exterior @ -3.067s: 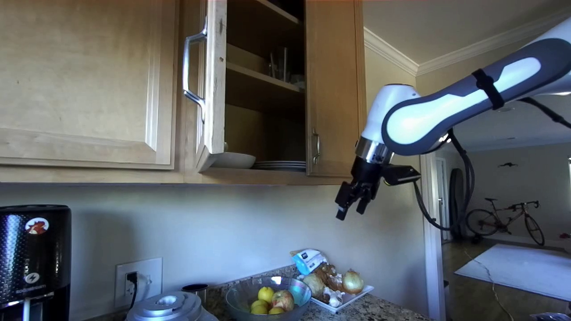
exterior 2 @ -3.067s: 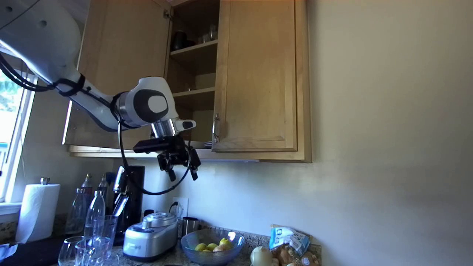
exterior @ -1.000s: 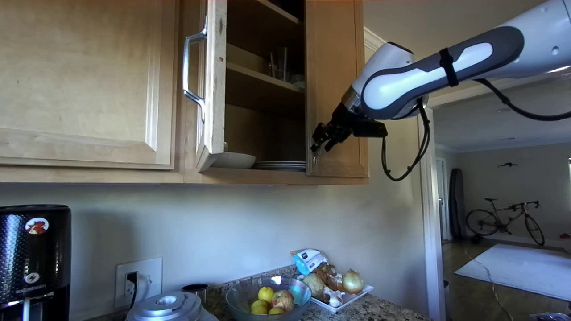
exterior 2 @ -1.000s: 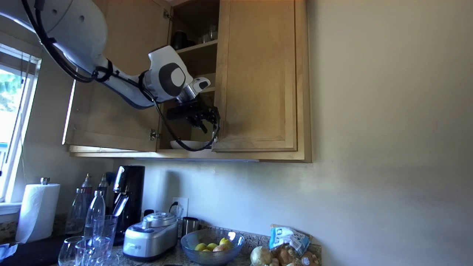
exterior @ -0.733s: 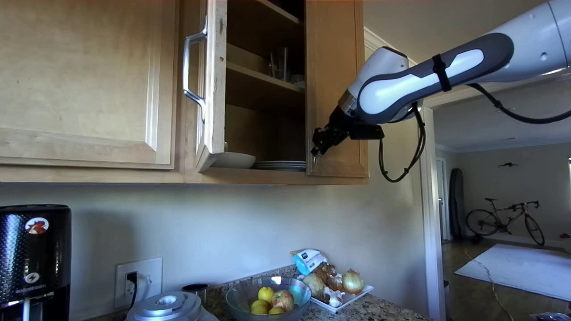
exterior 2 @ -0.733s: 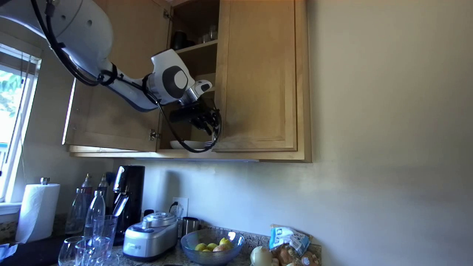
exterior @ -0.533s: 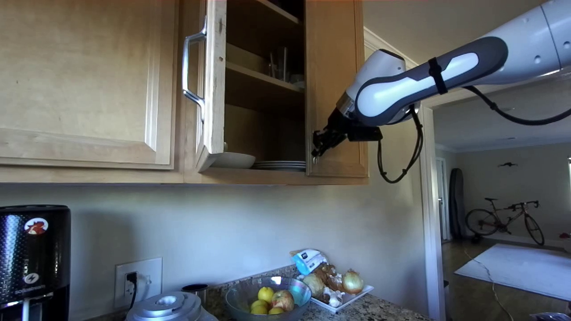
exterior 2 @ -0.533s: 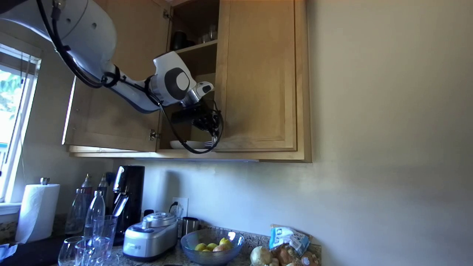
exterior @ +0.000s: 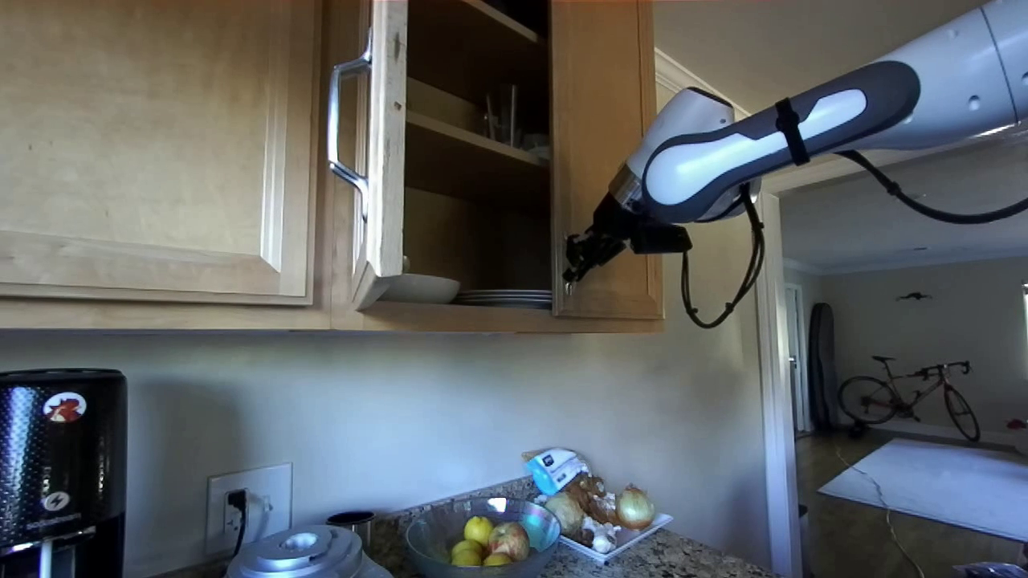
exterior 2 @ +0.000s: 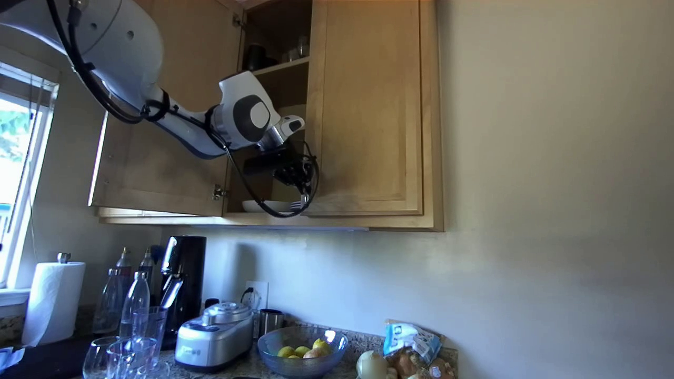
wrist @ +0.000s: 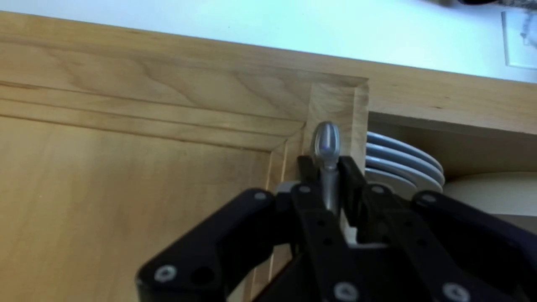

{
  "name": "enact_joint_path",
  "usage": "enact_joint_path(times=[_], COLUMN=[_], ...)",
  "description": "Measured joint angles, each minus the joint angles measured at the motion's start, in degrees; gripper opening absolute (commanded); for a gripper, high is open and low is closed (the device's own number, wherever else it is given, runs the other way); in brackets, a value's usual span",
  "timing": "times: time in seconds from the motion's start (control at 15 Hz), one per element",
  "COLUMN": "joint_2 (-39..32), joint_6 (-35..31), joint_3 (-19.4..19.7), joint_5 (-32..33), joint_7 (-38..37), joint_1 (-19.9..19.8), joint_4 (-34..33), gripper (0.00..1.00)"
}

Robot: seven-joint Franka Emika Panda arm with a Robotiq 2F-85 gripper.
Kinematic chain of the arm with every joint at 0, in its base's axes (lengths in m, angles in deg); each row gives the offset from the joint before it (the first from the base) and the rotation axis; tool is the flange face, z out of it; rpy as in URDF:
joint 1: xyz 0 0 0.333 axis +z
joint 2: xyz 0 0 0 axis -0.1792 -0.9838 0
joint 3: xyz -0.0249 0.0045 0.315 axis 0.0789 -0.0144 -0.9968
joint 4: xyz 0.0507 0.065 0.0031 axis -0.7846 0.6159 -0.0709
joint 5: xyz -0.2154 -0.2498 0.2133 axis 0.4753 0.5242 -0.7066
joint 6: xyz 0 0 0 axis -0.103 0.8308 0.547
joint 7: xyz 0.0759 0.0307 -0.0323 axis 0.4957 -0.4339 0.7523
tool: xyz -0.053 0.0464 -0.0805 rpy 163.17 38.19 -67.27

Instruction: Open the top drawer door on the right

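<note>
The top drawer door is a tall honey-wood cabinet door (exterior 2: 368,116), seen in both exterior views and close up in the wrist view. It sits against the cabinet frame, or so near it that I cannot tell a gap. Its small silver handle (wrist: 327,140) runs vertically near the lower corner beside the uncovered shelves. My gripper (wrist: 326,164) is shut on that handle, one dark finger on either side of the bar. The handle's lower end sticks out past the fingertips; the rest is mostly hidden by the gripper (exterior: 571,263) in an exterior view.
The neighbouring door with a larger bar handle (exterior: 341,120) stands swung out. Between the doors are shelves with stacked plates (wrist: 402,161) and a white bowl (exterior: 422,289). Below, the counter holds a fruit bowl (exterior 2: 300,360), onions (exterior: 634,507) and several glasses (exterior 2: 139,347).
My gripper has risen from below the cabinet to the handle, and its jaws have closed around it. Over the last half second it has shifted only slightly.
</note>
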Motion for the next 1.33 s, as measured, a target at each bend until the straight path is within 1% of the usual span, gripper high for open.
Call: enact_joint_path(times=[0.13, 0.33, 0.47, 0.6, 0.67, 0.73, 0.87, 1.07, 1.27, 1.33], joint_2=[1.89, 6.71, 10.51, 14.22, 16.10, 18.14, 22.36, 27.69, 30.56, 31.03], joint_6=[1.47, 6.25, 9.78, 13.25, 15.57, 18.45, 24.82, 33.94, 41.12, 43.54], joint_3=[1.57, 4.77, 6.34, 7.43, 8.16, 8.93, 9.81, 10.38, 10.69, 10.67], joint_5=[-4.47, -10.47, -11.71, -11.80, -11.81, -11.77, -9.55, -2.28, 5.16, 7.20], joint_7=[5.67, 13.87, 15.93, 16.07, 16.07, 16.06, 16.01, 16.02, 16.13, 16.18], joint_1=[1.21, 3.37, 3.98, 3.94, 3.83, 3.54, 1.70, -2.99, -6.76, -7.37], joint_4=[1.32, 4.14, 6.33, 8.28, 8.99, 9.59, 10.57, 12.02, 14.44, 15.33], gripper=[0.09, 0.09, 0.09, 0.09, 0.23, 0.44, 0.55, 0.76, 0.95, 0.98])
